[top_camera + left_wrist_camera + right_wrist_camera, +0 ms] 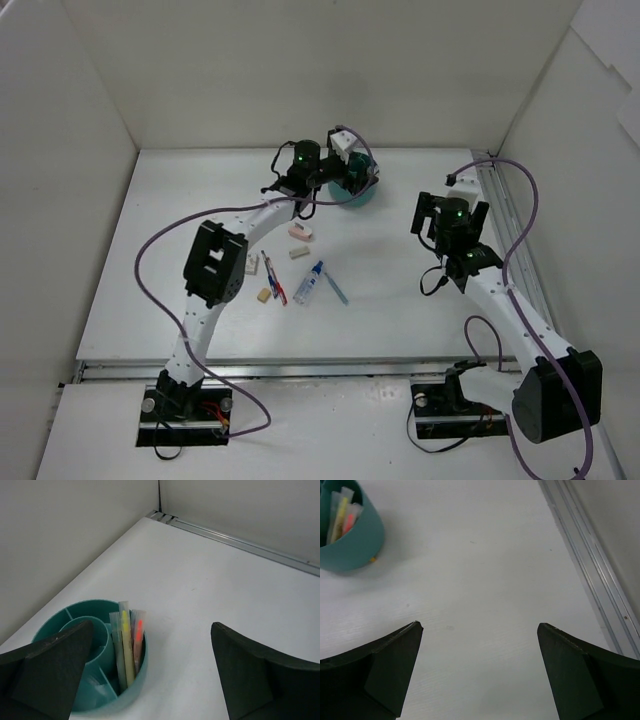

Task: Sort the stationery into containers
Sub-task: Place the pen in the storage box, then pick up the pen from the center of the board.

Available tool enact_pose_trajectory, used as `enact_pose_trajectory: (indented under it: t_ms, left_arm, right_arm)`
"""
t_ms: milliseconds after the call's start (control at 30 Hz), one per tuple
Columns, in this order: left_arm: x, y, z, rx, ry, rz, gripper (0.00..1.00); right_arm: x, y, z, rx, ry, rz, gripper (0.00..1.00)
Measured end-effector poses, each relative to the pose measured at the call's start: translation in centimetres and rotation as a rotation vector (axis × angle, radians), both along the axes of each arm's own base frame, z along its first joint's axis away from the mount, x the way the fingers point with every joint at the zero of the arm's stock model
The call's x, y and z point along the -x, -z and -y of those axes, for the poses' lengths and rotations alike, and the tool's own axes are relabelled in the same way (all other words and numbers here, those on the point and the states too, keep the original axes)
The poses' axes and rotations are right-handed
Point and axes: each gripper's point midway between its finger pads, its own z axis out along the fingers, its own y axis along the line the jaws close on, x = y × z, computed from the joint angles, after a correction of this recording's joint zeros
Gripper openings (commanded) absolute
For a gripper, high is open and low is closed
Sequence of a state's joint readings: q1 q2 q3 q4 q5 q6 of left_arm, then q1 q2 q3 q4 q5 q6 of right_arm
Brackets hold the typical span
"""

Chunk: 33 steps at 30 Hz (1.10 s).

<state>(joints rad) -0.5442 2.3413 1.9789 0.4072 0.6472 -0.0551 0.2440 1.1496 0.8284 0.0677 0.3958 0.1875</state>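
Several loose pieces lie near the middle of the top view: a red and blue pair of pens [273, 280], a blue-capped tube [309, 283], a thin teal pen [336, 287], a pink eraser [300, 232], and what look like three pale erasers [298, 253], though they are too small to tell apart with confidence. All rest on the white table [180, 220], below and left of the teal cup [360, 197]. The cup stands in the upper centre, and one of its compartments already holds a few wrapped pens [125, 645].

The left gripper [345, 165] hovers at the cup. In its wrist view the cup wall [127, 695] sits low and left, and the gripper [152, 627] is spread wide with nothing between its fingers. The right gripper [452, 212] hangs well to the right of the pile. It too is wide apart and empty [479, 626], with the cup [355, 545] in the upper left corner of its wrist view.

The loose items lie back toward the bottom of the frame from the left gripper, between the cup and that arm's base, so the left arm is probably the better placed of the two. The pens' long axes run roughly top to bottom with a slight slant, so a grasp would likely need the fingers set across that line.
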Motion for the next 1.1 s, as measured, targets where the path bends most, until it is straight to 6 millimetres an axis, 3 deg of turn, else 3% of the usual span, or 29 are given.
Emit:
enact_pose_trajectory:
  t_ms: [200,333,367,433,600,700,767,833,933,1100]
  left_arm:
    - [6.1,-9.4,-7.0,0.062,-0.208,-0.074,1.00]
    - [10.7,-13.0,-13.1,0.113,-0.384,-0.145,1.00]
    - [11.6,-12.9,-14.6,0.122,-0.426,-0.162,1.00]
    - [13.9,-10.5,-17.5,0.101,-0.508,-0.234,1.00]
    - [19.7,0.3,-24.0,-0.042,-0.707,-0.466,1.00]
    - [22.9,3.9,-27.0,-0.079,-0.787,-0.531,1.00]
    - [24.2,4.2,-28.7,-0.062,-0.836,-0.536,1.00]
    - [24.9,3.3,-29.8,-0.024,-0.870,-0.516,1.00]
    - [25.3,1.3,-30.9,0.045,-0.906,-0.471,1.00]
    - [25.7,0.6,-32.1,0.076,-0.947,-0.449,1.00]
  right_arm:
    - [-0.5,-0.2,-6.5,0.005,-0.267,-0.065,0.98]
    - [-0.5,2.3,-12.0,0.022,-0.449,-0.188,0.98]
    - [-0.1,3.6,-13.2,0.026,-0.490,-0.231,0.98]
    - [1.4,6.4,-15.5,0.034,-0.573,-0.329,0.98]
    - [4.8,11.4,-19.8,0.075,-0.720,-0.502,0.98]
    - [5.3,12.8,-22.0,0.095,-0.771,-0.544,0.97]
    - [5.0,13.5,-23.3,0.104,-0.789,-0.558,0.94]
    - [4.7,14.3,-24.4,0.110,-0.803,-0.571,0.89]
    - [4.7,15.8,-25.2,0.121,-0.810,-0.602,0.68]
    - [4.9,17.6,-25.2,0.123,-0.789,-0.642,0.50]
